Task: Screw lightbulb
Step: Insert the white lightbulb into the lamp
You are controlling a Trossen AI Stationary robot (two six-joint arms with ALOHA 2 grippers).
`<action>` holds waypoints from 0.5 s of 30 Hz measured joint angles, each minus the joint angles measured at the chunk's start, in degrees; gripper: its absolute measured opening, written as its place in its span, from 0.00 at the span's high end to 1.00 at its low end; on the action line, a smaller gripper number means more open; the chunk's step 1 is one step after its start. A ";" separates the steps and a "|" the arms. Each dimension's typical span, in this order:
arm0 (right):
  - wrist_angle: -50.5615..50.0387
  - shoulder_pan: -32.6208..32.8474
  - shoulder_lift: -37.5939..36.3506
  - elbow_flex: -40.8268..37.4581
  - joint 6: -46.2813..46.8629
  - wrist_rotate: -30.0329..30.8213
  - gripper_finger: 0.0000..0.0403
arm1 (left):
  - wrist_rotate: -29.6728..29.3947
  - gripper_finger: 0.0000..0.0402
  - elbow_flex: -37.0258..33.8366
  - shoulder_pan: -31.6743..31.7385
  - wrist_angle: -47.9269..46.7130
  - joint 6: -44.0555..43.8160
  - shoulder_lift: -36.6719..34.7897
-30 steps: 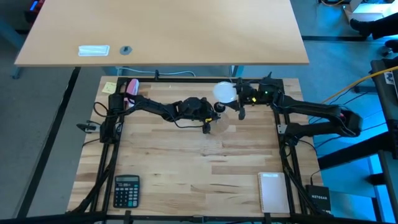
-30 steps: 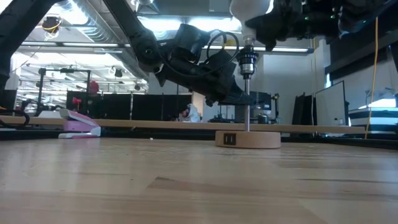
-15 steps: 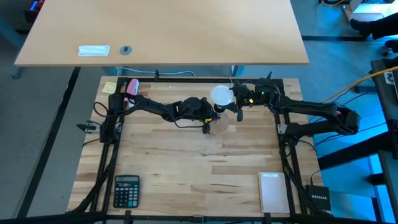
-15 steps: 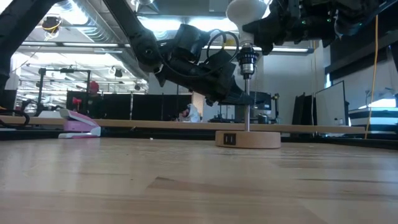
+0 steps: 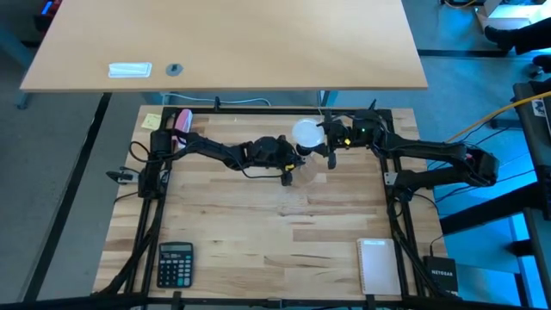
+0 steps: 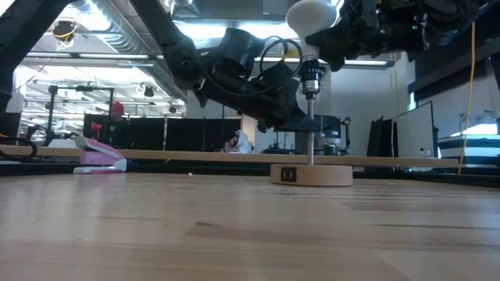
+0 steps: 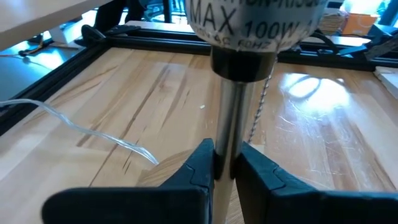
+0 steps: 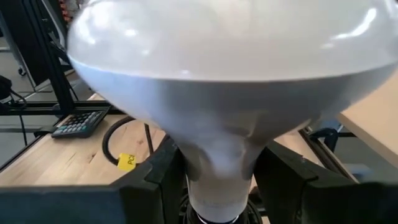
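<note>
Here right hand (image 8: 214,180) grips lightbulb (image 5: 305,133) near table's far edge.

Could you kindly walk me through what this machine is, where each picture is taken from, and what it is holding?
Two dark robot arms work at a wooden table, seen from overhead, from table height, and from each wrist. The left tool is shut on the thin metal stem of a small lamp with a round wooden base. The right tool is shut on a white lightbulb, holding it at the lamp's socket. A calculator, a notepad and a pink object also lie there.
</note>
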 joint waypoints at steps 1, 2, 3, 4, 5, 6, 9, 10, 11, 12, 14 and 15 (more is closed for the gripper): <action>-0.09 0.00 0.00 0.00 0.05 0.25 0.59 | -0.54 0.92 0.00 -0.13 -0.01 -0.21 0.00; -0.14 0.00 0.00 -0.03 0.16 0.36 0.59 | -1.18 0.92 0.00 -0.30 0.00 -0.37 0.00; -0.14 0.00 0.00 -0.04 0.17 0.38 0.59 | -1.45 0.92 0.00 -0.44 0.00 -0.34 0.00; -0.08 0.00 0.02 -0.07 0.17 0.40 0.59 | -1.51 0.92 0.00 -0.52 0.00 -0.34 0.00; -0.03 0.00 0.02 -0.07 0.17 0.40 0.59 | -1.47 0.92 0.00 -0.52 -0.02 -0.13 0.00; -0.02 0.00 0.02 -0.09 0.17 0.40 0.59 | -1.18 0.93 0.00 -0.52 0.00 0.24 0.00; 0.07 0.00 0.06 -0.11 0.13 -0.67 0.59 | 1.19 0.93 -0.02 -0.41 -0.19 1.36 -0.56; 0.15 -0.02 0.09 -0.11 0.14 -1.24 0.59 | 1.44 0.93 -0.05 -0.41 -0.34 1.86 -0.88; 0.33 -0.04 0.09 -0.10 0.30 -2.37 0.59 | 2.45 0.93 -0.09 -0.38 -1.20 2.22 -1.50; 0.70 -0.09 0.13 0.00 1.06 -3.92 0.59 | 3.94 0.93 -0.22 -0.26 -1.93 2.63 -2.05; 1.00 -0.09 0.25 0.69 3.20 -6.96 0.59 | 6.91 0.93 -0.32 -0.05 -3.10 3.15 -3.11; 0.87 -0.09 0.27 1.25 3.43 -8.33 0.59 | 8.39 0.93 -0.33 -0.04 -3.58 3.27 -3.52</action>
